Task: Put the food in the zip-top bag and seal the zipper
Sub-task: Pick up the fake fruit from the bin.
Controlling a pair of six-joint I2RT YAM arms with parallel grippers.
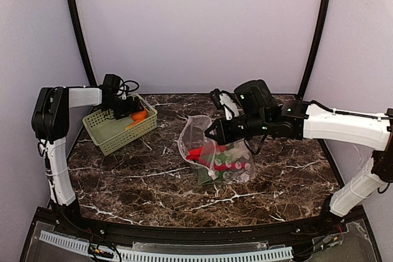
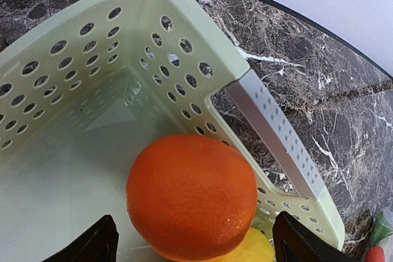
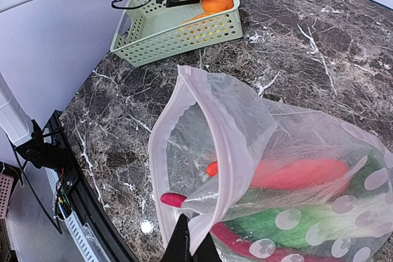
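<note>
The clear dotted zip-top bag [image 1: 212, 151] lies mid-table with its mouth held open; red chili [image 3: 295, 173] and green leafy pieces [image 3: 307, 222] are inside. Its zipper strip [image 3: 161, 151] runs along the open mouth. My right gripper [image 3: 193, 246] is shut on the bag's upper mouth edge and lifts it. My left gripper [image 2: 193, 246] is open inside the pale green basket [image 2: 184, 23], its fingers on either side of the orange round fruit [image 2: 191, 194], which rests on a yellow piece [image 2: 252, 250]. In the top view the fruit [image 1: 140, 115] sits in the basket [image 1: 116, 133].
The dark marble table [image 1: 153, 182] has a black rim at the near edge. The basket stands at the far left near the wall. Black curved posts stand at both back corners.
</note>
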